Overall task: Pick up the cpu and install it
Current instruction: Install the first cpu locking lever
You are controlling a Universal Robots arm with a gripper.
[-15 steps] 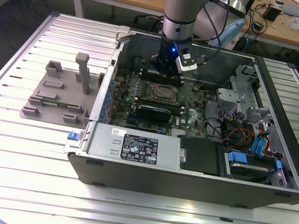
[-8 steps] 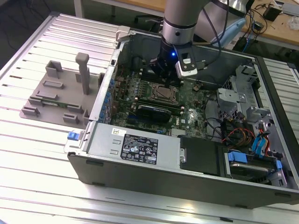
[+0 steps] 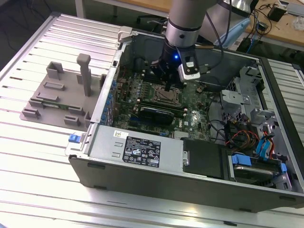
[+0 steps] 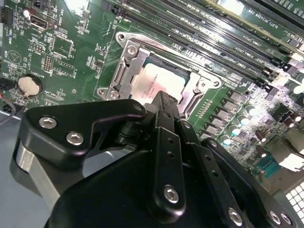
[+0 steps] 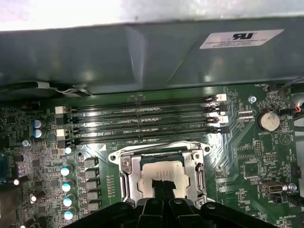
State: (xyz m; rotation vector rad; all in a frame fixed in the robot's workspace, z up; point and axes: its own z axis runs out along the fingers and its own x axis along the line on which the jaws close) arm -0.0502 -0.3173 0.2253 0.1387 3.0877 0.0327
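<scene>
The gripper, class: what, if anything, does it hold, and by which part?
It cannot be told. The gripper sits directly over the cpu lying in the motherboard socket, and its tips hide any contact.

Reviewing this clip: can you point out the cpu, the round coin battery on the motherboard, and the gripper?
cpu (image 5: 164, 172): first wrist view, on its pale metal top plate inside the socket frame.
coin battery (image 5: 268, 119): first wrist view, on its round silvery face.
gripper (image 4: 164, 102): second wrist view, at its black fingertips over the cpu.
</scene>
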